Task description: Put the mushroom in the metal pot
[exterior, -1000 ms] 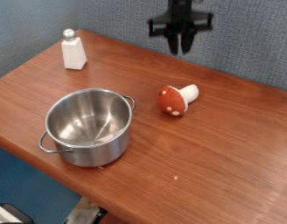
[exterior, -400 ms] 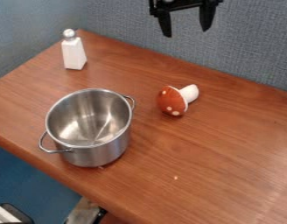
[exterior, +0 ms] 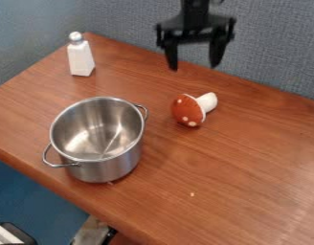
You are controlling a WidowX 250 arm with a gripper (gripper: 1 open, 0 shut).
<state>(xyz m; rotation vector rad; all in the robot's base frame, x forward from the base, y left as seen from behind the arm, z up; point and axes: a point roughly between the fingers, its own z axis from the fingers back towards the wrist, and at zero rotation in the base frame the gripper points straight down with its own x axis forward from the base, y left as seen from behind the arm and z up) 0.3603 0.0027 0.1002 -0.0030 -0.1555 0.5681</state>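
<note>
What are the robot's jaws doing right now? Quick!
Jaws: wide open, holding nothing, up in the air behind the mushroom.

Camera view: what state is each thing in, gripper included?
Gripper: jaws open, nothing between them, up beyond the mushroom.
Mushroom: lying on its side on the table, outside the pot, red cap toward the pot.
Metal pot: upright, no lid, no mushroom inside.
White bottle: standing upright, top on.
Table: bearing pot, mushroom and bottle.
</note>
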